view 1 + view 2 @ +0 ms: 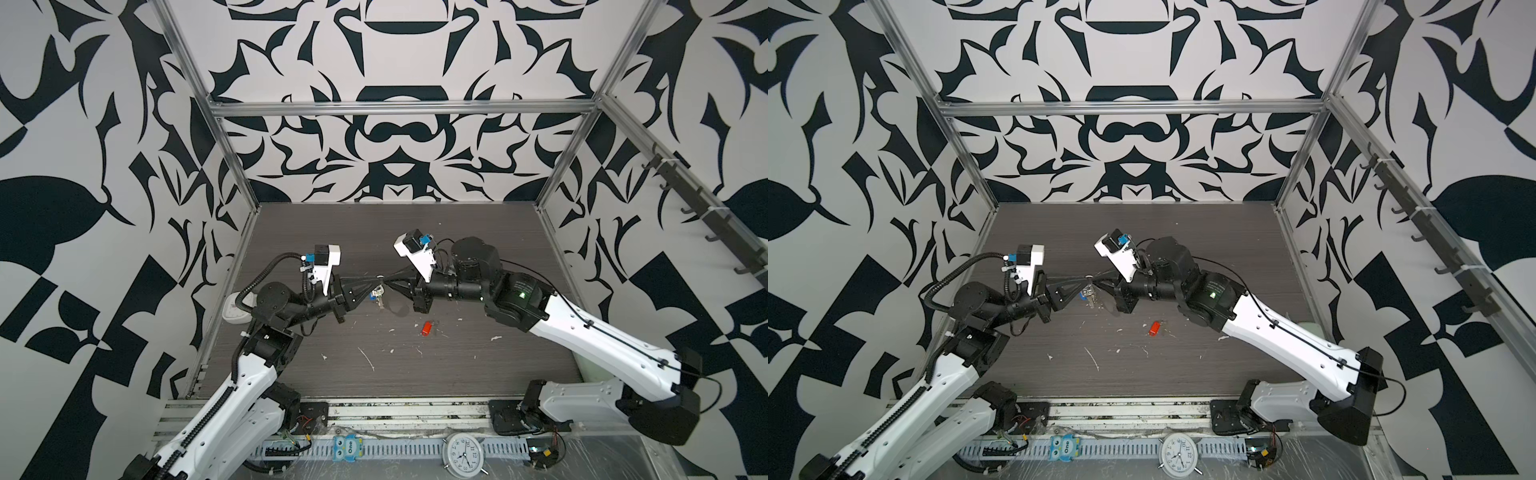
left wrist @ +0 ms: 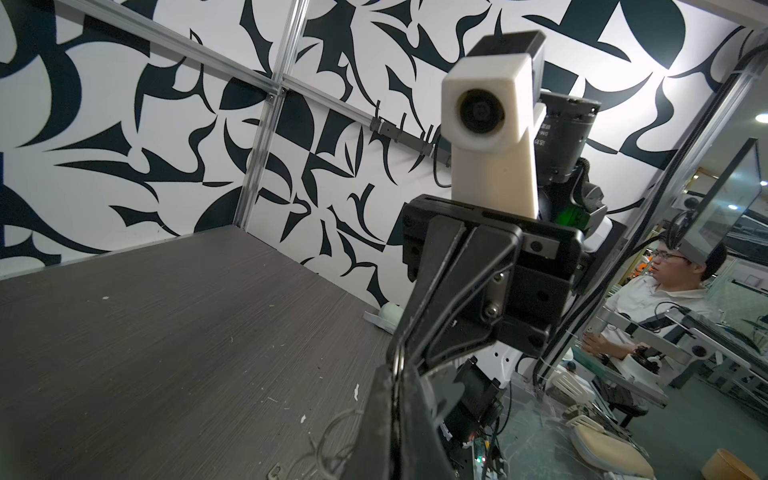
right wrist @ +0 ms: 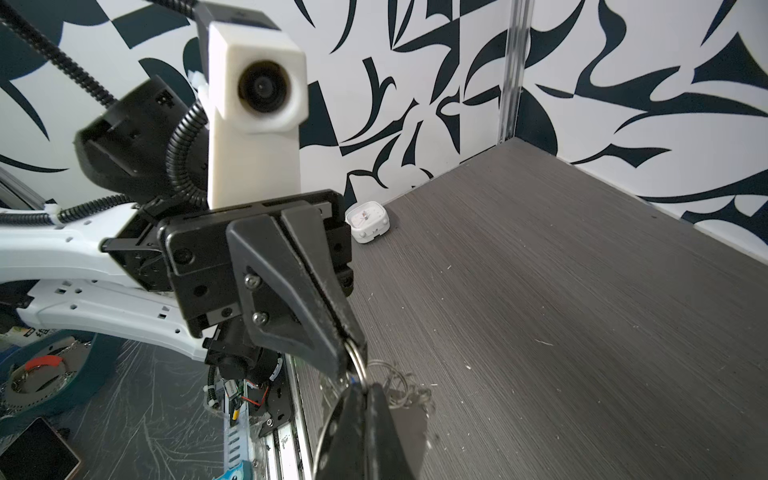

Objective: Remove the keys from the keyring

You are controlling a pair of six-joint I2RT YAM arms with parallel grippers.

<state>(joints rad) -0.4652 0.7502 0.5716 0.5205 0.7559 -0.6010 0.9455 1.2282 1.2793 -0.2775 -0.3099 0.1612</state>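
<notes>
Surface: dark wood-grain table [image 1: 478, 257] inside black-and-white patterned walls.
Near edge: round alarm clock [image 1: 462, 456].
Red-tagged key [image 1: 426, 328]: lying free on the table, right of centre.
Left gripper [image 3: 348, 351]: pressed together on the keyring [image 3: 358, 366], mid-air, centre.
Right gripper [image 3: 366, 401]: pinching the same keyring from the right.
Blue-tagged key [image 1: 374, 296]: hanging just beneath.

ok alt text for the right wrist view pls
The left gripper and right gripper meet tip to tip, both pinched on a metal ring above a dark table. Thin wire loops hang beside the ring; a small white clock sits by the patterned wall.
</notes>
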